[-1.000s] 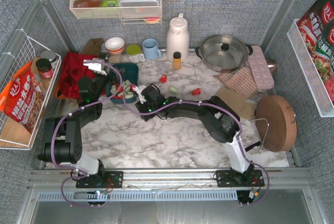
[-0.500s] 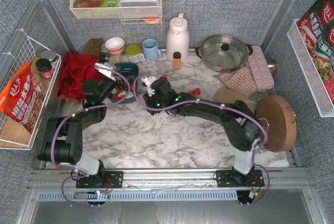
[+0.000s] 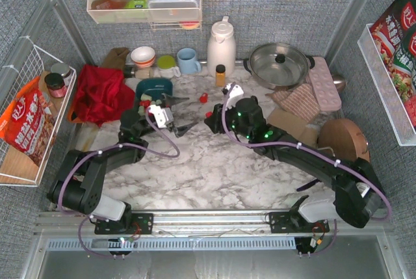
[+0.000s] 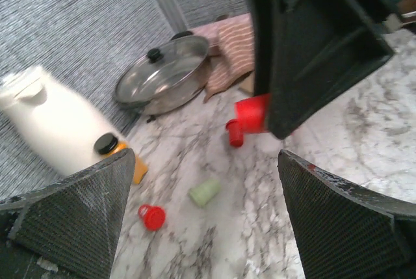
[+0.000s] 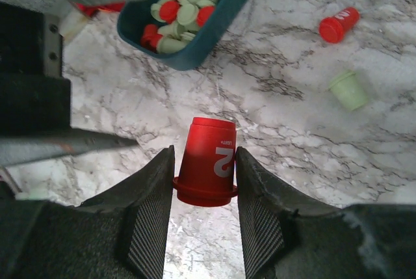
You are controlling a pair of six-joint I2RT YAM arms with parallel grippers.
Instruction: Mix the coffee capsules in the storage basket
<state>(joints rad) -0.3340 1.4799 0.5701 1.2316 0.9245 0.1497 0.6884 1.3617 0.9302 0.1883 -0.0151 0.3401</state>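
Note:
The dark teal storage basket [image 3: 156, 84] stands at the back left and holds several red and mint green capsules [image 5: 177, 12]; its wall shows in the right wrist view [image 5: 195, 56]. My right gripper [image 3: 212, 121] is shut on a red capsule [image 5: 207, 162], held above the marble to the right of the basket. My left gripper [image 3: 182, 114] is open and empty, just left of the right one. Loose on the table lie a red capsule [image 5: 338, 24], a green capsule [image 5: 349, 90] and another red one [image 4: 234, 132].
An amber bottle [image 3: 220, 75], white thermos [image 3: 221, 45], lidded pot [image 3: 279, 64], blue mug [image 3: 188, 61] and bowls [image 3: 143, 55] line the back. A red cloth [image 3: 101, 93] lies left of the basket. A pink tray [image 3: 323, 82] and a round wooden board [image 3: 343, 152] are at the right.
My right gripper has drawn back from the basket to the right. My left gripper has swung from the basket's left side rightward over the marble, towards the right gripper.

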